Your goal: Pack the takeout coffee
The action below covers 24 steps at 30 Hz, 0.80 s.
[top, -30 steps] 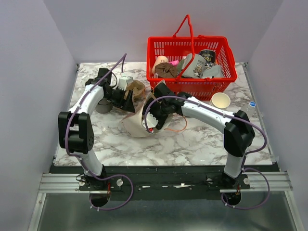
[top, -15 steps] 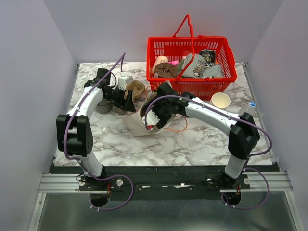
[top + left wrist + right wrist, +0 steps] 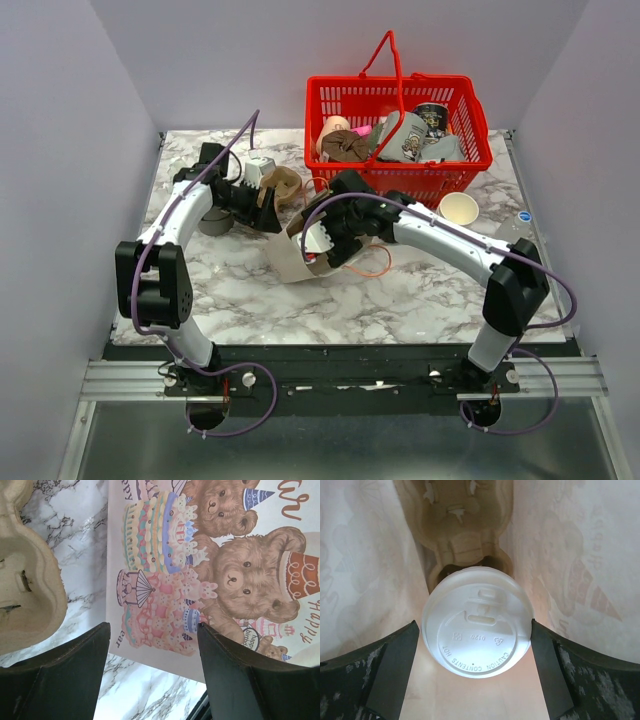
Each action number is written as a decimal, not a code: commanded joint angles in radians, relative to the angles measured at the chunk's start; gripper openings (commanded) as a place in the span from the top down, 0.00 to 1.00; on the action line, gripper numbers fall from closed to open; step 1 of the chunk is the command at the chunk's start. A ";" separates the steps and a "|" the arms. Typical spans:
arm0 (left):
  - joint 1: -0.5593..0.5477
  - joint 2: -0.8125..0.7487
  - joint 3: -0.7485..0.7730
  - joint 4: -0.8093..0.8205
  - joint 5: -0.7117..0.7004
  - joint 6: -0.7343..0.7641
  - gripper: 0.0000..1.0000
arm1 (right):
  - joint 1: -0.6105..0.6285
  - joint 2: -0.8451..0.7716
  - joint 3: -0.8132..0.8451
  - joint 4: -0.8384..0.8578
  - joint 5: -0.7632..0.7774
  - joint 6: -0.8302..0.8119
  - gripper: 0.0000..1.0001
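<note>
1. Two arms work over the marble table [image 3: 420, 300]. The left arm [image 3: 180, 215] rises from its base, bends at the elbow near the left edge, and reaches forward and inward to the rear left of the table.
2. The left gripper [image 3: 152, 629] points down at the paper bag [image 3: 240, 555]. Its jaws are spread, and the bag's printed bear panel shows in the gap between them. A loose pulp carrier [image 3: 25, 565] lies on the table just beside the left finger.
3. The right arm [image 3: 440, 240] has its elbow near the right edge. Its forearm stretches leftward across the middle of the table, and the wrist enters the open mouth of the bag.
4. The right gripper [image 3: 475, 624] is inside the bag. The takeout coffee [image 3: 477, 645] sits between the bag walls with its lid facing the wrist camera, at the near pocket of a pulp tray [image 3: 465, 540].
5. The right jaws are spread wide, with one finger on each side of the lid and the tips level with its rim. Whether they press on the lid cannot be told.
6. Compared with one second ago:
   - The right elbow has swung outward toward the right edge.
   - The right wrist has moved slightly toward the red basket [image 3: 470, 130].
   - The bag has shifted a little to the right.
   - The left arm holds nearly the same pose.
</note>
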 commanded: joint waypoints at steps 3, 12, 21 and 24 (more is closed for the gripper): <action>0.003 -0.049 -0.027 -0.010 0.045 0.018 0.21 | -0.006 -0.029 0.007 -0.063 -0.012 0.055 0.00; 0.003 -0.058 -0.035 -0.013 0.054 0.023 0.21 | -0.007 -0.023 0.033 -0.107 0.002 0.068 0.00; 0.003 -0.029 -0.009 -0.051 0.080 0.055 0.21 | -0.003 0.017 0.071 -0.073 0.031 0.094 0.00; 0.006 -0.017 0.014 -0.065 0.085 0.064 0.21 | -0.004 0.017 0.062 -0.049 0.021 0.091 0.00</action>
